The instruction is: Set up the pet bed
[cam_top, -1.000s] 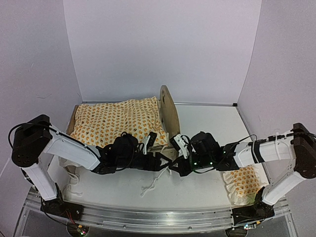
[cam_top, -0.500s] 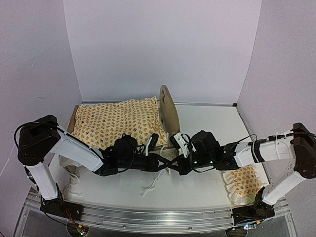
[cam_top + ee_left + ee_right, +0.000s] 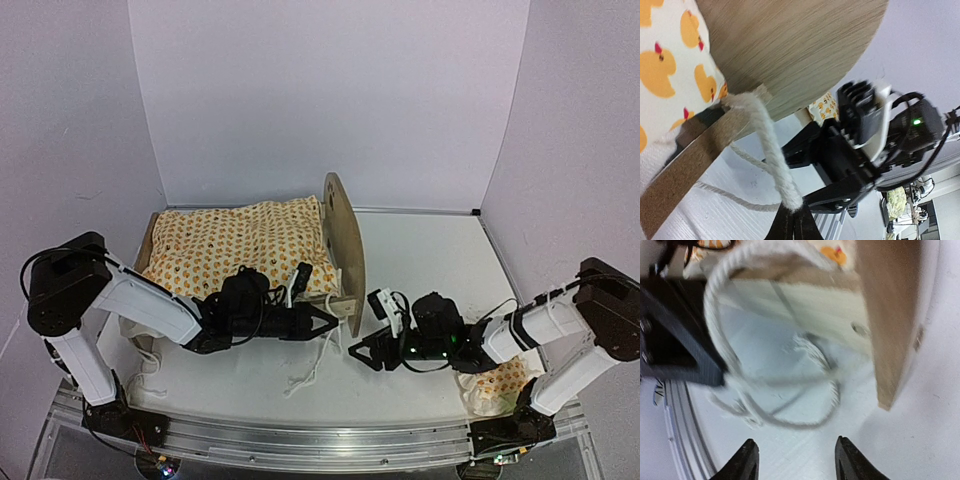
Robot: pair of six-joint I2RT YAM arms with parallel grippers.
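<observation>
From above, the pet bed [image 3: 343,240] sits at the back left of the table [image 3: 425,250], its round end board toward the middle. Both arms reach in low in front of it. The left tool [image 3: 327,322] is at the bed's near corner. The right tool [image 3: 357,354] is just beside it, apart from the frame.

The left wrist view gives what the overhead can't: the left tool's tips are pressed fully together on a white twisted cord [image 3: 772,150]. The cord runs up from the pinch to the corner where the side rail [image 3: 685,170] meets the end board. The right tool shows in the background there, dark, with a green light.

The right wrist view has the right tool's fingers [image 3: 746,460] standing apart with nothing between them, only bare table. Ahead of them more cord lies on the table in loose loops, frayed ends showing, though the picture is blurred.

Inside the bed frame lies a quilt [image 3: 240,245] printed with yellow ducks, filling it from end to end and humped a little. Whatever is beneath it is hidden. A matching pillow [image 3: 498,385] lies at the near right of the table, outside the bed, partly under the right arm.
</observation>
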